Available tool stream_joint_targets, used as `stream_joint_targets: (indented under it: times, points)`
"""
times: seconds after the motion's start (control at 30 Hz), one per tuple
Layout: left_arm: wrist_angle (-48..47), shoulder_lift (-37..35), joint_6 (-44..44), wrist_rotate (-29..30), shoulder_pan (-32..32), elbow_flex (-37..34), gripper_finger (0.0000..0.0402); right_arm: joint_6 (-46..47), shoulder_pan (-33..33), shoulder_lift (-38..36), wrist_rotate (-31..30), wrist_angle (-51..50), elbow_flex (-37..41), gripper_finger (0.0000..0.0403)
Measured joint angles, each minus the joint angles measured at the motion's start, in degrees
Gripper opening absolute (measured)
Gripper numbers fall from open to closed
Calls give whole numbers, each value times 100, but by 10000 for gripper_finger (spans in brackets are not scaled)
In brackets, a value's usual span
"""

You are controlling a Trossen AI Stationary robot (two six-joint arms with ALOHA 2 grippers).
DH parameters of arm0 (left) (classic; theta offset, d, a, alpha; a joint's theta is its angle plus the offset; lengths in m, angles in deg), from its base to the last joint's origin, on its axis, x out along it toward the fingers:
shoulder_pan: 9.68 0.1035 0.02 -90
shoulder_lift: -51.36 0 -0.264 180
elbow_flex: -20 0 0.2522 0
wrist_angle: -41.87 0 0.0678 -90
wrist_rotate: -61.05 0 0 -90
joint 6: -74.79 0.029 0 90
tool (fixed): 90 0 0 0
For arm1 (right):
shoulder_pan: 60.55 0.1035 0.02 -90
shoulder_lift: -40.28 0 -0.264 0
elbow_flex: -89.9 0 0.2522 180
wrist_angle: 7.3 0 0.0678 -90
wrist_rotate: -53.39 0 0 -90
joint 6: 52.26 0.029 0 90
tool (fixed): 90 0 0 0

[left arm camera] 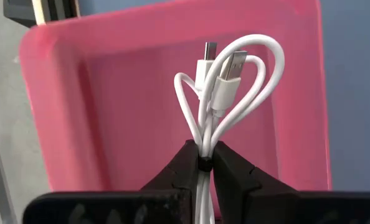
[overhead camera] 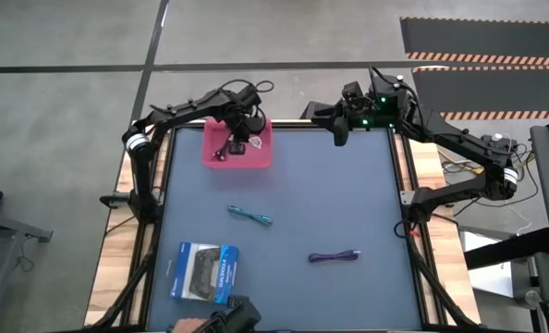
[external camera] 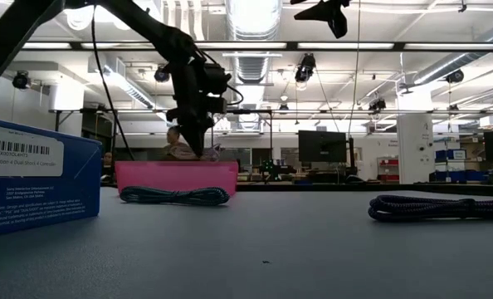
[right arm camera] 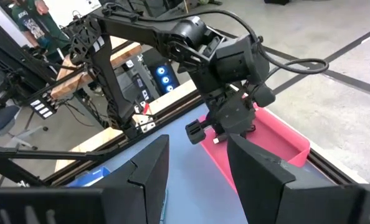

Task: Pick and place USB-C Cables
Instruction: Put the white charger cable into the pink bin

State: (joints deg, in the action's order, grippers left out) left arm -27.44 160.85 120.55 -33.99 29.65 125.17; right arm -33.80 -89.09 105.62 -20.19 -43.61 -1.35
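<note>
The blue box reads "Playstation 4 Dual Shock 4 Controller". The left claw, over the pink tray at the table's 11 o'clock, pinches the white cable. The right claw is spread.

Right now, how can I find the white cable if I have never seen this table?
Look at the pink tray at the table's far left. The left gripper holds the white cable above it, shut on it. It alone is white and lifted; the others lie on the table.
</note>
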Motion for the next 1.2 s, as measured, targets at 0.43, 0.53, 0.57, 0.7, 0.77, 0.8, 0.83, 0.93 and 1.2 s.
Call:
stream_joint_targets:
  times: [0.43, 0.53, 0.57, 0.7, 0.77, 0.8, 0.83, 0.93, 1.2]
  points:
    - [537, -11, -48, 2, -2, -435, 18, -47, 0, 0, -15, 1, 2, 153]
    - [652, -11, -53, 2, -2, -467, 18, -46, 0, 1, -16, 2, 2, 153]
    - [695, -12, -53, 1, -2, -467, 18, -48, 0, 2, -17, 2, 2, 153]
    - [810, -12, -16, 2, -2, -565, 18, -48, 0, 2, -17, 2, 2, 153]
    - [950, -11, -67, 2, -2, -686, 18, -48, 0, 2, -15, 1, 2, 153]
    - [986, -11, -178, 2, 0, -751, 18, -48, 0, 2, -15, 2, 2, 153]
    - [997, -11, -286, 0, 0, -806, 18, -48, 0, 2, -15, 1, 2, 153]
    - [1017, -11, -595, -1, 1, -953, 20, -55, 0, 2, -15, 0, 2, 153]
    - [1053, -5, -652, -116, -15, -1256, 29, -157, 0, 2, -150, 1, 2, 153]
